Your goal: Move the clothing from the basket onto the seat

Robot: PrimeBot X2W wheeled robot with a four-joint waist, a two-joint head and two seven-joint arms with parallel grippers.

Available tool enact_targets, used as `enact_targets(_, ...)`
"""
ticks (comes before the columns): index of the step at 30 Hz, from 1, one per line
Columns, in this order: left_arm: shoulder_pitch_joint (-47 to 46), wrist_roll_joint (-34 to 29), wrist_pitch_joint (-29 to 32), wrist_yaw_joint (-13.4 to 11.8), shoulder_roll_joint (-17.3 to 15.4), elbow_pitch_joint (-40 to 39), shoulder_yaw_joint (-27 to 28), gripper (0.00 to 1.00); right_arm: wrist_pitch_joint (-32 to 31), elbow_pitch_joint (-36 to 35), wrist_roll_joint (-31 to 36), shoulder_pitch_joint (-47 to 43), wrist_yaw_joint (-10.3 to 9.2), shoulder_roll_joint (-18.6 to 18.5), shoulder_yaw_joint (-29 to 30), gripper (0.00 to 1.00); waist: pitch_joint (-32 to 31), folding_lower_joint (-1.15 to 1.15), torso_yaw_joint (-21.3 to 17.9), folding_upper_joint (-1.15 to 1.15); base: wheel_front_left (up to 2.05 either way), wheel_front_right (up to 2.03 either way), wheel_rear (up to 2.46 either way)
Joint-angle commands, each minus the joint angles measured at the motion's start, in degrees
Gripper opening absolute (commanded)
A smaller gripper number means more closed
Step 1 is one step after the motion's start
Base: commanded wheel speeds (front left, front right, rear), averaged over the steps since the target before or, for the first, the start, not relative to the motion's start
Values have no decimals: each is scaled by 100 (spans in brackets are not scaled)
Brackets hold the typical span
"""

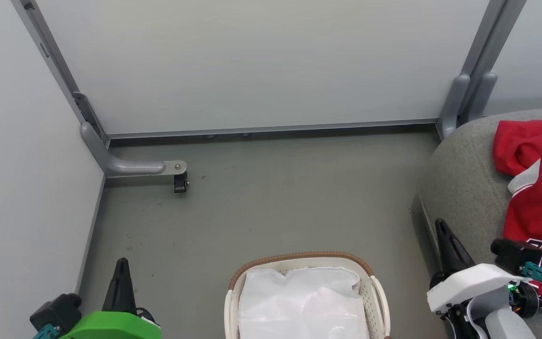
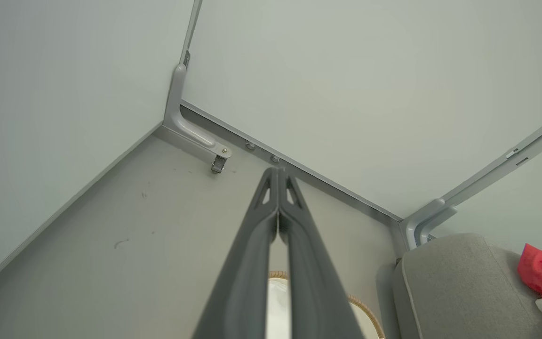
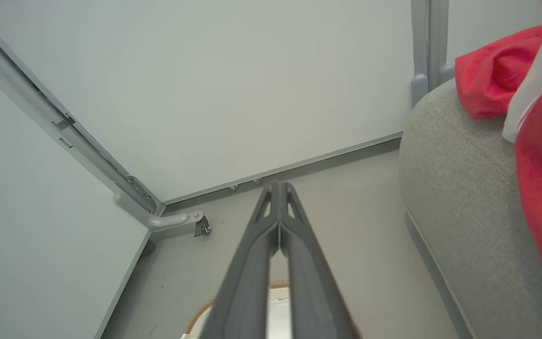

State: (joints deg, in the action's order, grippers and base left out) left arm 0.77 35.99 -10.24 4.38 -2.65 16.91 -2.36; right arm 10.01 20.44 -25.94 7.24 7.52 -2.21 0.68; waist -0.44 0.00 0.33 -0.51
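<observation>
The red clothing (image 1: 541, 197) lies on the grey seat (image 1: 464, 179) at the right; its white trim and lettering show near the seat's front. It also shows in the right wrist view, clothing (image 3: 534, 117) on seat (image 3: 464, 188), and at the edge of the left wrist view, clothing (image 2: 541, 275) on seat (image 2: 454, 282). The white basket (image 1: 374, 287) with a brown rim stands at bottom centre, holding a white liner sheet (image 1: 301, 301). My left gripper (image 1: 121, 262) is shut and empty at the basket's left. My right gripper (image 1: 439, 222) is shut and empty beside the seat's front edge. Both grippers (image 2: 278, 170) (image 3: 278, 184) point toward the back wall.
Pale partition walls (image 1: 261, 61) close the space at the back and left. A grey bracket with a small caster (image 1: 180, 181) juts out at the back left corner. A grey post (image 1: 473, 94) stands at the back right by the seat. Grey floor (image 1: 271, 197) lies between.
</observation>
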Motion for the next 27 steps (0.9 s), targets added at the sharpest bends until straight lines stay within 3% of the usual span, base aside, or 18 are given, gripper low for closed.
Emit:
enact_targets(1,-191,221,54,37,-12,-108,51,0,-55,-126,-260,45,-1,-33,37,0,1,0,0,8,0,0,0)
enact_targets(27,-387,2073,612,135,-19,-178,343,0,-600,-317,-2439,-8,-2,-51,226,0,16,0,-8,18,0,0,0)
